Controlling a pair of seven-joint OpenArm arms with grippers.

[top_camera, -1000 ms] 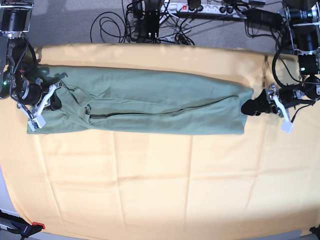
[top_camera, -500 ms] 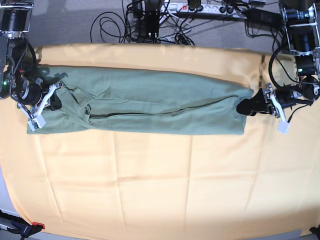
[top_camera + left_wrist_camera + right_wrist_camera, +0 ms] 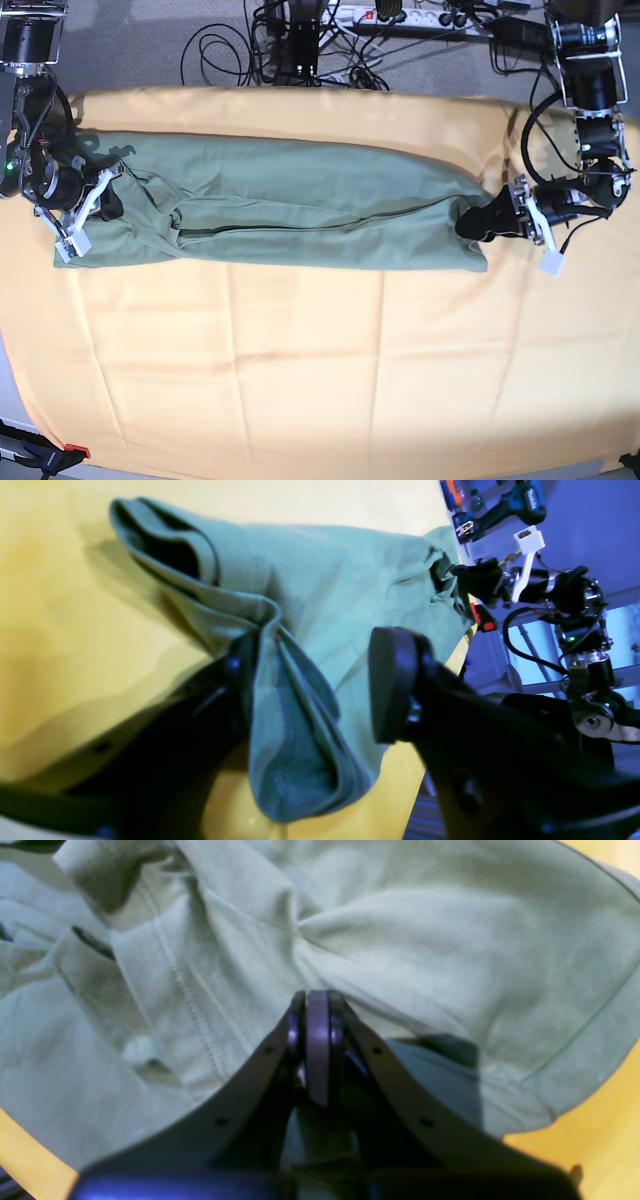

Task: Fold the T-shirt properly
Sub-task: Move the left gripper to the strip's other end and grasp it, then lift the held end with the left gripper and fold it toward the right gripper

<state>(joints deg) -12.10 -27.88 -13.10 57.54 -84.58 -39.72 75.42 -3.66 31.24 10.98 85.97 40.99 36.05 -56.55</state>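
The left gripper [image 3: 478,222] has pushed in from 3 o'clock since a second ago; its jaws now straddle the T-shirt [image 3: 290,205] hem, spread, not yet pinching, and the cloth edge has bunched. The right gripper [image 3: 108,196] stays clenched on the shirt's 9 o'clock end. The shirt lies lengthwise on the yellow-orange cloth [image 3: 320,370]; cables [image 3: 300,45] sprawl at 12 o'clock.

The base view looks straight down on the whole counter [image 3: 300,380]. Each wrist view sits close behind its jaws. All three share the T-shirt [image 3: 290,215], with its ends at 3 and 9 o'clock.
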